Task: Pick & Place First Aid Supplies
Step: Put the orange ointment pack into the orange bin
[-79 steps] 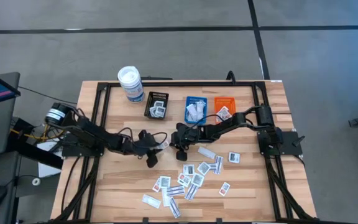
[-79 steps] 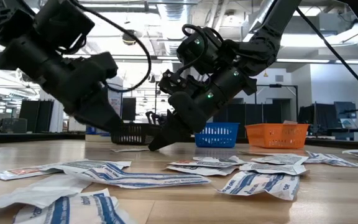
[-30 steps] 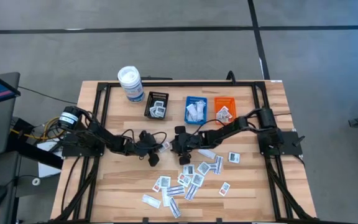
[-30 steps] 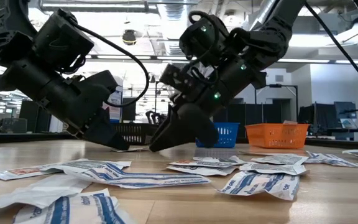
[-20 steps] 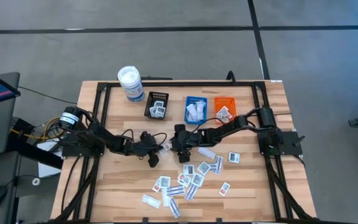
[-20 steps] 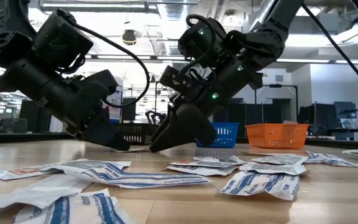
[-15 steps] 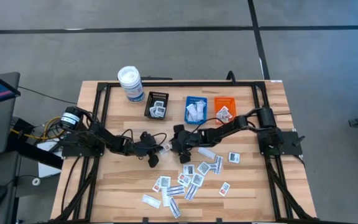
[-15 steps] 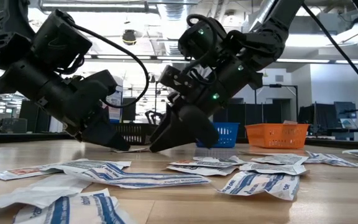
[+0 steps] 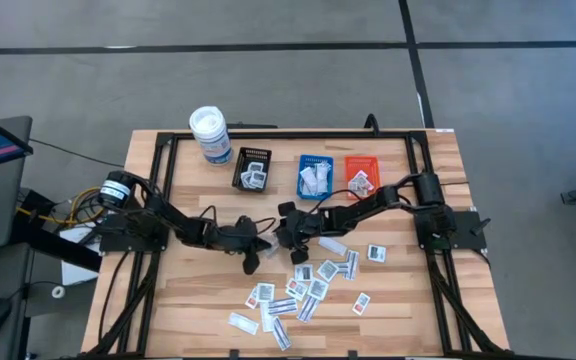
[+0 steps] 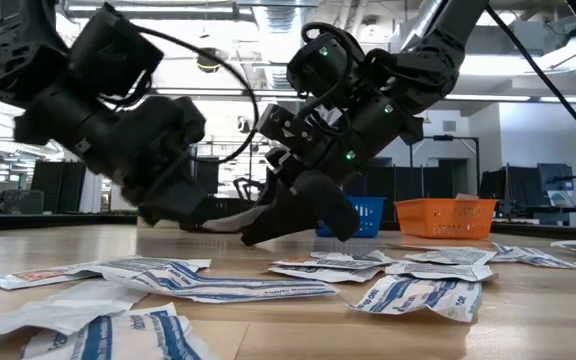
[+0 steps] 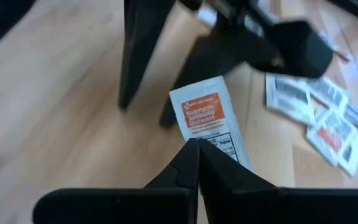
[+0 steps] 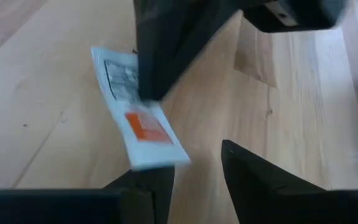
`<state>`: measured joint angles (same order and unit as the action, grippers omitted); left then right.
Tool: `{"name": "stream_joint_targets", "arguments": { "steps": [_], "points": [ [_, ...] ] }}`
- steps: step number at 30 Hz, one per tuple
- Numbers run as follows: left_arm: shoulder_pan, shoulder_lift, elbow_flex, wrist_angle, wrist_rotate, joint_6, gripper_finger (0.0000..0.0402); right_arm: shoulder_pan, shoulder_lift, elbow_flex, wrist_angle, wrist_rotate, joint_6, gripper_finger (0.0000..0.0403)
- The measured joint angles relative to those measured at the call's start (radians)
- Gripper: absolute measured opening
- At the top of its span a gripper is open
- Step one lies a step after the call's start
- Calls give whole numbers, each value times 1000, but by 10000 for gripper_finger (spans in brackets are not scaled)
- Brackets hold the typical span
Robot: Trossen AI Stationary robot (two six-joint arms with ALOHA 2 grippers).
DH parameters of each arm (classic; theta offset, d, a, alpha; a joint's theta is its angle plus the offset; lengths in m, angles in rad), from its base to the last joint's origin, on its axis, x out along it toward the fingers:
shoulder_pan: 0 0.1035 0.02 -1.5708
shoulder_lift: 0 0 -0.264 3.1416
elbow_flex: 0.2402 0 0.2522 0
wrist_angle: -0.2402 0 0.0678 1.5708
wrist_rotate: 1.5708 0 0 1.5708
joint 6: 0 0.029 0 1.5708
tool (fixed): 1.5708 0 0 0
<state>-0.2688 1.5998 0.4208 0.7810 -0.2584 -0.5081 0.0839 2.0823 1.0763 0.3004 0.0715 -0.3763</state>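
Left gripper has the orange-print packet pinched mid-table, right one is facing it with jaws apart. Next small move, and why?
Probably ease the right gripper onto the packet's free end and close. The left gripper is shut on one end only, so the printed end sticks out toward the right gripper, whose jaws are apart and just short of it. The orange tray lies on the right arm's side, which suggests a handover.

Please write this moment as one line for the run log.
left gripper: shut on orange-print packet | right gripper: open beside same packet | place: table centre | loose packets: many remain
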Motion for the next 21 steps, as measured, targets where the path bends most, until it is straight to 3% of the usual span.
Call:
{"name": "stream_joint_targets", "arguments": {
  "steps": [21],
  "points": [
    [53, -4, 21, -46, -35, 9, 7, 34, 3, -5, 39, -21, 2, 124]
  ]
}}
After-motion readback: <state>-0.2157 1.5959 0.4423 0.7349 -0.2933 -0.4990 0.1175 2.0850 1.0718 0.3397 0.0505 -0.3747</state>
